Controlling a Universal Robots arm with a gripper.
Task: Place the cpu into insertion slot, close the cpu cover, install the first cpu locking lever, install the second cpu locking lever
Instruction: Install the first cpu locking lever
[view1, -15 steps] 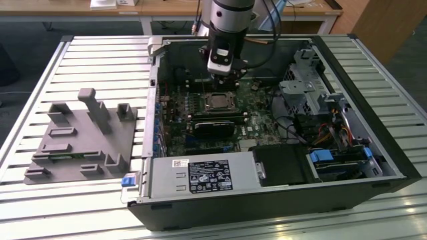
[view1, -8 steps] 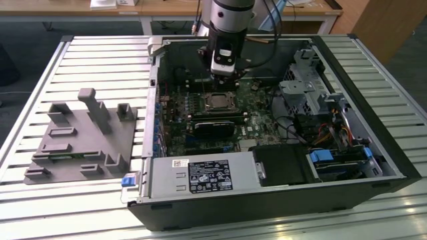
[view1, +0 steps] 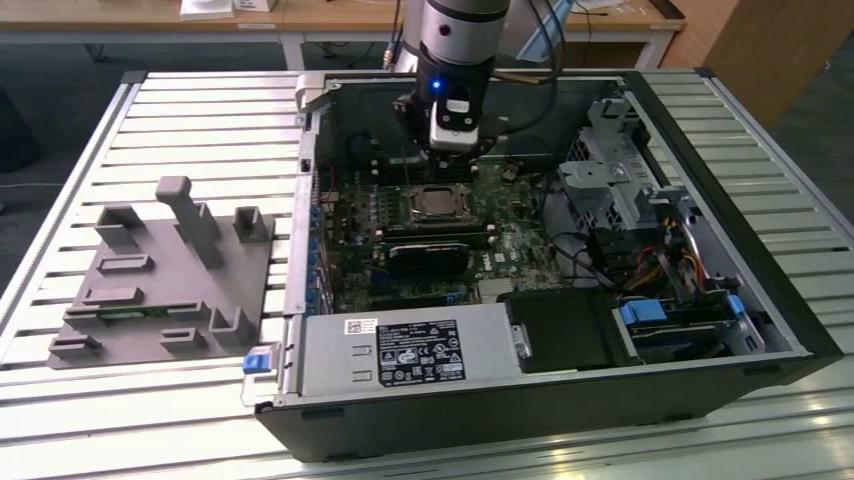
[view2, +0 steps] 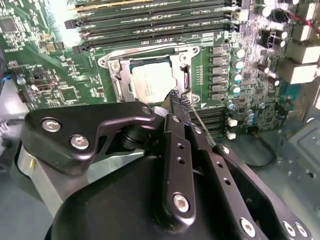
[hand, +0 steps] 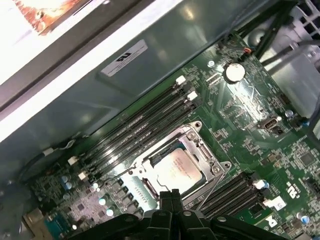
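Claw, pinched narrow, is hovering near the locking lever beside the cpu cover, upper centre of exterior view; advise steady pressure.

Silver-grey arm, black hand, silver screws

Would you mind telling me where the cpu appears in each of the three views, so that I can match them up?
Exterior view: the cpu sits mid-motherboard in the open case, just below the tool in the picture.
Second wrist view: the cpu lies just beyond the tool.
First wrist view: the cpu lies just beyond the tool.
Shared landmark: the cpu cover, the silver frame round the chip.
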